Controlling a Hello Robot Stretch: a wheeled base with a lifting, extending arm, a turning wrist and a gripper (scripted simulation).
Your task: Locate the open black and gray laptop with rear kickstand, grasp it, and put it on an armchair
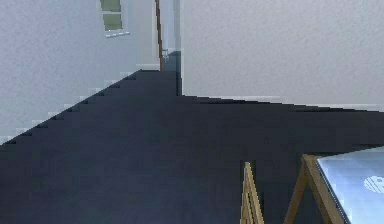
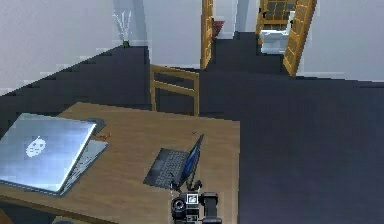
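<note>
Well, open blk laptop (image 2: pixel 178 163) on wood tbl (image 2: pixel 125 128), hand (image 2: pixel 191 191) near it, can't tell if holding anything

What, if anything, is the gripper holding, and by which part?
It cannot be told. The gripper is at the open black laptop, which stands on the wooden table, so no hold can be confirmed.
</note>
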